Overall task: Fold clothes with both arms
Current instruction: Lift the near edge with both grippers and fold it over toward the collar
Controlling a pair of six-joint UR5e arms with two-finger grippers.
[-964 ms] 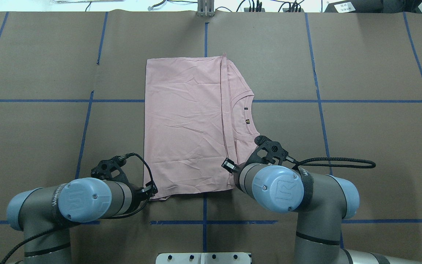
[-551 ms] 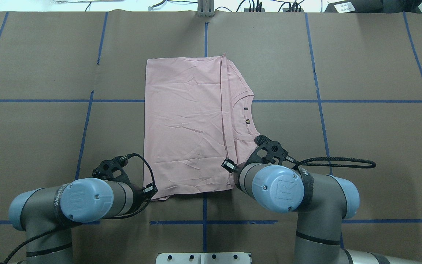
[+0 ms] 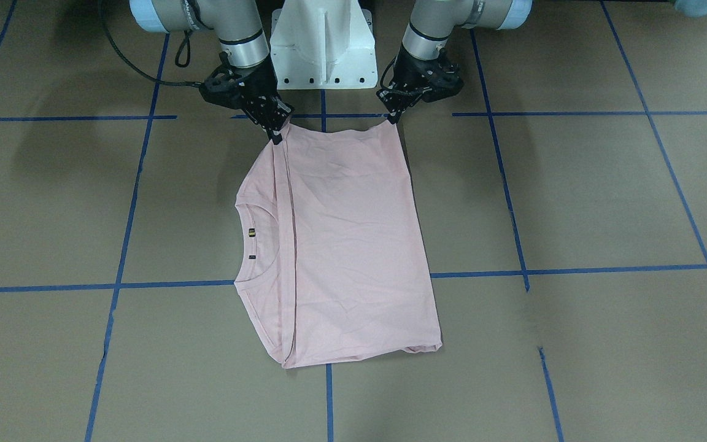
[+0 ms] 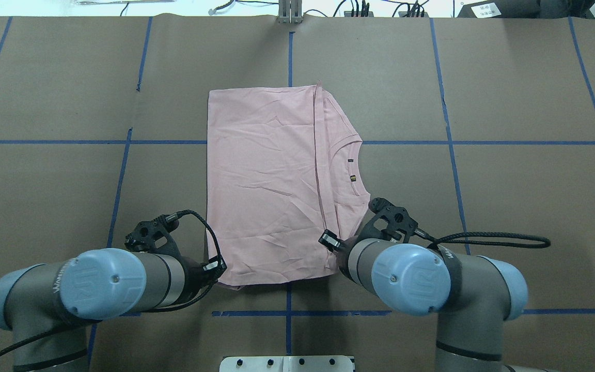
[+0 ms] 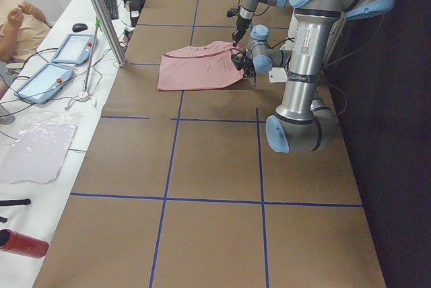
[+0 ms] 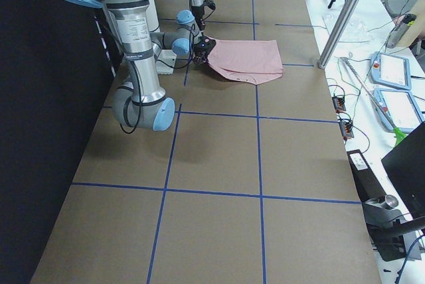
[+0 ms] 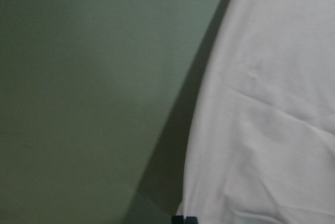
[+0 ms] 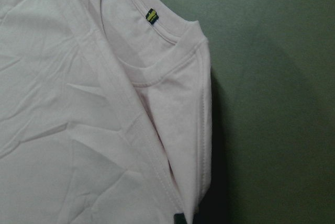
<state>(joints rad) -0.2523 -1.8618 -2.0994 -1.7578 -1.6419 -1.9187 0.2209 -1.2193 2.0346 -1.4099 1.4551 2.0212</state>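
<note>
We find the pale pink T-shirt (image 4: 266,181) folded flat at the middle of the table (image 4: 509,206), its two corners nearest the robot raised a little, one pinched by the left tool (image 3: 394,116) and the other by the right tool (image 3: 275,132).

T-shirt (image 4: 261,181): on bench (image 4: 509,206), centre; collar (image 4: 355,165) at its right side.
Left pincer (image 3: 394,118): at T-shirt's near left corner.
Right pincer (image 3: 277,136): at T-shirt's near right corner.
Pedestal (image 3: 323,49): near bench edge, between the arms.
</note>
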